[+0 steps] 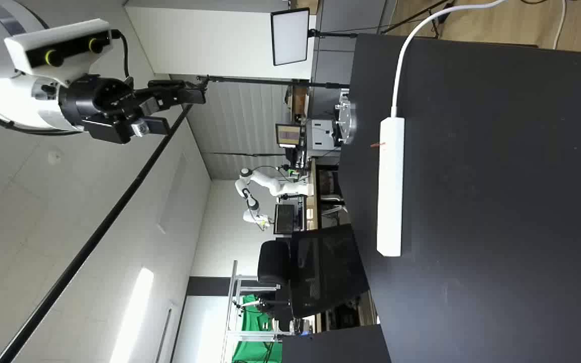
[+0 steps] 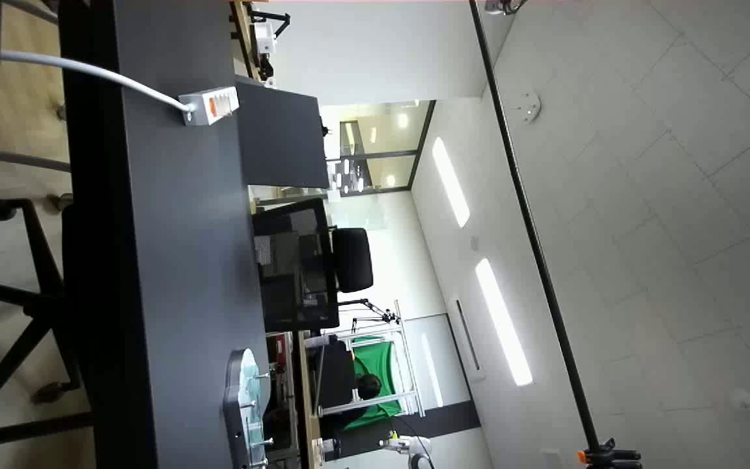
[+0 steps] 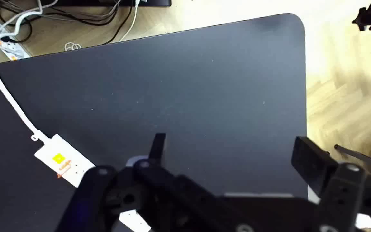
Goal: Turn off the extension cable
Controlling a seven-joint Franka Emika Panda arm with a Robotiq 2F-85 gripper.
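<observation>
The extension cable, a white bar-shaped power strip (image 1: 391,186), lies on the dark table with its white cord curving off the table's edge. Its cord end (image 2: 215,106) also shows in an exterior view. In the wrist view the strip (image 3: 67,161) lies at the lower left, partly hidden behind a gripper finger. A bright yellow square (image 3: 58,158) shows near its cord end, with orange marks beside it. My gripper (image 1: 179,110) is raised well above the table, apart from the strip. In the wrist view the gripper (image 3: 231,146) has its fingers wide apart with nothing between them.
The dark table (image 3: 204,80) has a rounded corner and edges in the wrist view. A strip with plugs (image 3: 10,48) and loose cables lie on the floor beyond it. A clear-topped object with metal posts (image 2: 249,404) stands at the table's edge. A black mesh chair (image 2: 297,267) stands behind.
</observation>
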